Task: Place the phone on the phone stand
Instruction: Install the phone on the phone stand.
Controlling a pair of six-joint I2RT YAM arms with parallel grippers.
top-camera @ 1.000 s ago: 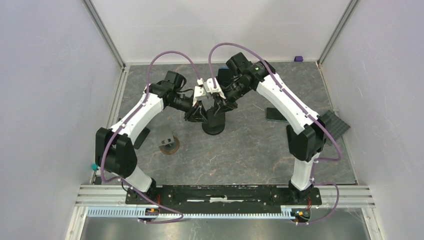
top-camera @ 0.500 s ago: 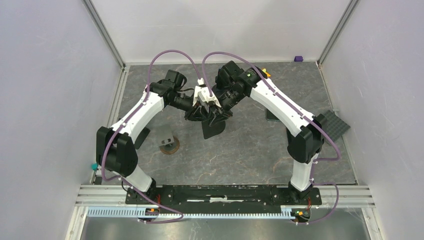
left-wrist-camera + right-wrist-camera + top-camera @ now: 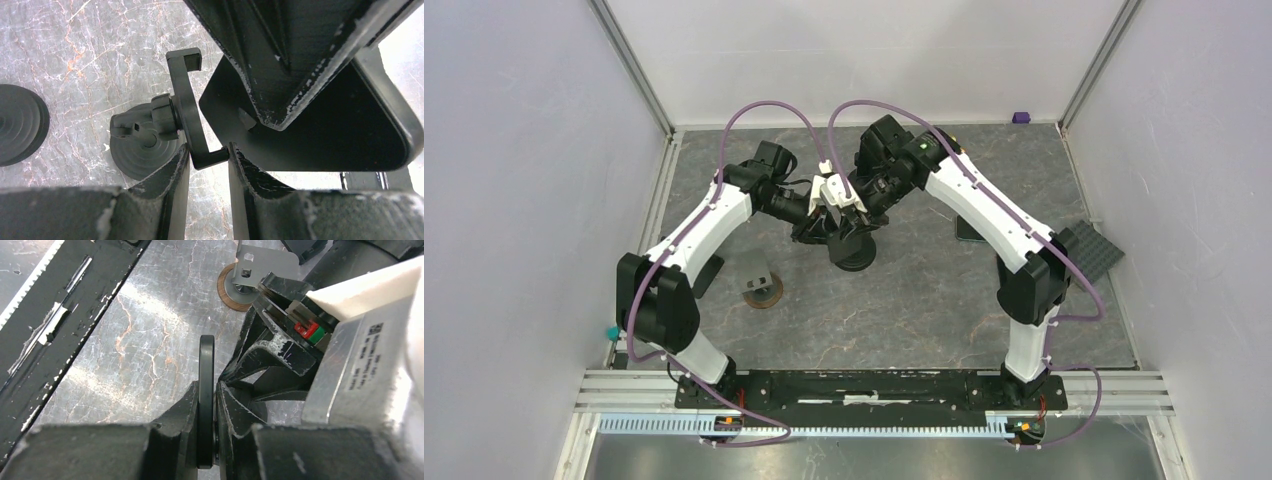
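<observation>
**Q:** Why are both hands crowded over one spot in the middle of the counter [image 3: 924, 290]?

**A:** They are dividing the work. The left hand [image 3: 209, 150] is closed on the bottom hook of the stand [image 3: 181, 95], one finger on each side of it. That grip appears meant to steady the bracket and keep its open face turned toward the arriving phone [image 3: 320, 130].

**Q:** And who carries the phone?

**A:** The right hand [image 3: 206, 395] does, clamped across the phone's flat faces so that its own camera sees the phone edge-on. The phone hangs in the air, tilted, just beside the bracket's face. One corner is close to the bottom hook. Whether it touches there, I cannot tell.

**Q:** So it is not yet placed?

**A:** No. It does not sit between the top and bottom hooks. The stand's ribbed round foot rests on the counter.

**Q:** What looks tricky from here?

**A:** The left fingers [image 3: 175, 170] occupy the very hook that the phone's lower edge needs. My guess is that the phone must slide in beside them, or the bracket could twist.
</observation>
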